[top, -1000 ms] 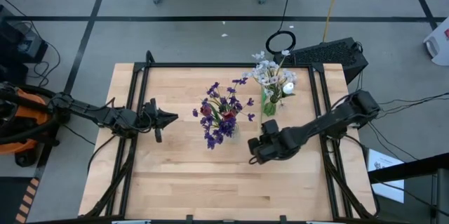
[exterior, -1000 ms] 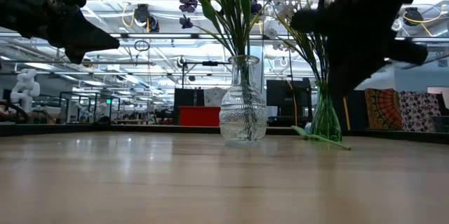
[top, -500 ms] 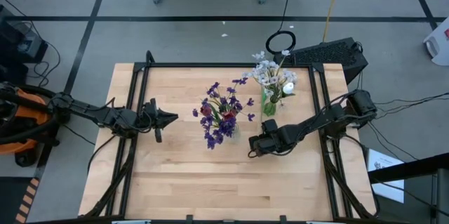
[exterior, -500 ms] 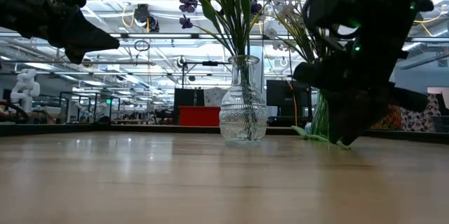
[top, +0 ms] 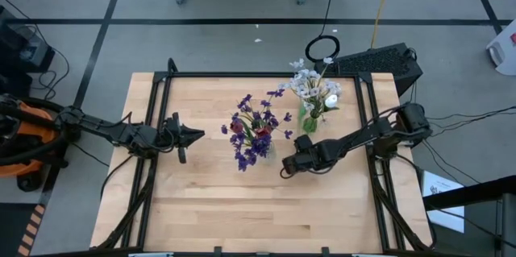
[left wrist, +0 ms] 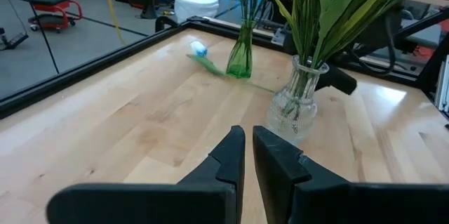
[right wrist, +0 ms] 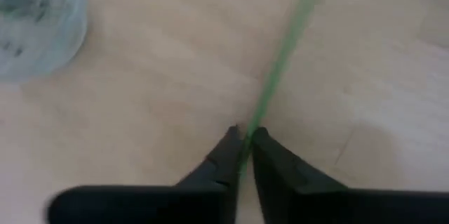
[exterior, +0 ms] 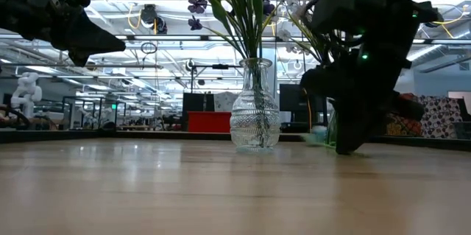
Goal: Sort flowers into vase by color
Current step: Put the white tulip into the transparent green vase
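A clear glass vase [top: 264, 151] [exterior: 255, 121] holds purple sprigs and dark red buds [top: 254, 132]. A green vase [top: 309, 122] [left wrist: 240, 59] holds pale white-blue blossoms [top: 310, 86]. One loose flower lies flat on the table beside the green vase, with its white bud [left wrist: 198, 47] [top: 330, 101] toward the far right. My right gripper [top: 284, 166] [right wrist: 243, 140] is down at the table between the two vases, shut on this flower's stem. My left gripper [top: 199, 134] [left wrist: 248, 147] hovers shut to the left of the clear vase. My right gripper pinches the loose flower's thin green stem [right wrist: 258, 115] between its two fingertips, near the stem's bare end. The fingers come slanting down from the table's right side and point nearly straight down at the table. The rest of the stem runs away from the fingers across the tabletop.
A black frame rail [top: 242, 74] runs around the wooden tabletop. A dark box [top: 379, 62] and a ring [top: 322, 48] sit past the far right corner. Bare wood lies along the near half of the table [top: 242, 209].
My right gripper has come down to the tabletop and moved toward the table's left and far side, ending between the two vases at the loose stem. My left arm has kept still.
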{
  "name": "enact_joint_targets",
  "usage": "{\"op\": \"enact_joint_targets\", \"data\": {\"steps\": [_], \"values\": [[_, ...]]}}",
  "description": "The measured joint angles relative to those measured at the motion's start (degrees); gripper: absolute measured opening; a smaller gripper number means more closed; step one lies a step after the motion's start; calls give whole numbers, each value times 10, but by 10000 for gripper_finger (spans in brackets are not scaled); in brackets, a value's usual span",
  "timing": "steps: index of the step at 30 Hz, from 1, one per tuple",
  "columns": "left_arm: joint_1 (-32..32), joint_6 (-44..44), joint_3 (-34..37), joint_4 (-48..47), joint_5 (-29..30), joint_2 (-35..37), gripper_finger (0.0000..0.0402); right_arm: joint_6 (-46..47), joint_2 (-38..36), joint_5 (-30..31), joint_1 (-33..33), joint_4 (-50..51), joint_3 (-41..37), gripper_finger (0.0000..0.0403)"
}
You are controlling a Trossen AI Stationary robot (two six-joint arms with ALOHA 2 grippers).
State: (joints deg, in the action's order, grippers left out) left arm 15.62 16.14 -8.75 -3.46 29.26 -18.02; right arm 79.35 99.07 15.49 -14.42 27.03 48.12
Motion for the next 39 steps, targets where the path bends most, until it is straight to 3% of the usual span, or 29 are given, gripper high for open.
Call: {"op": "enact_joint_targets", "data": {"steps": [2,4,8,11,19,24,28,35,39], "values": [[0,0,0,0,0,0,35,-8,-7,-5,-17,-2,0,11],[0,0,0,0,0,0,35,-10,-17,-24,-34,5,1,10],[0,-1,0,0,0,0,35,-8,-49,-153,-71,29,3,6],[0,-5,0,0,0,0,35,10,-77,-206,-99,44,3,3],[0,-5,0,-1,0,0,35,65,-117,-260,-171,61,4,9],[0,-5,0,-1,0,0,35,100,-117,-273,-192,63,4,45],[0,-5,0,-1,0,0,35,114,-117,-243,-195,66,4,87],[0,-19,0,-1,2,0,35,57,-117,-47,-168,60,4,146],[0,-19,0,-1,2,0,35,30,-117,-20,-131,59,4,168]]}}
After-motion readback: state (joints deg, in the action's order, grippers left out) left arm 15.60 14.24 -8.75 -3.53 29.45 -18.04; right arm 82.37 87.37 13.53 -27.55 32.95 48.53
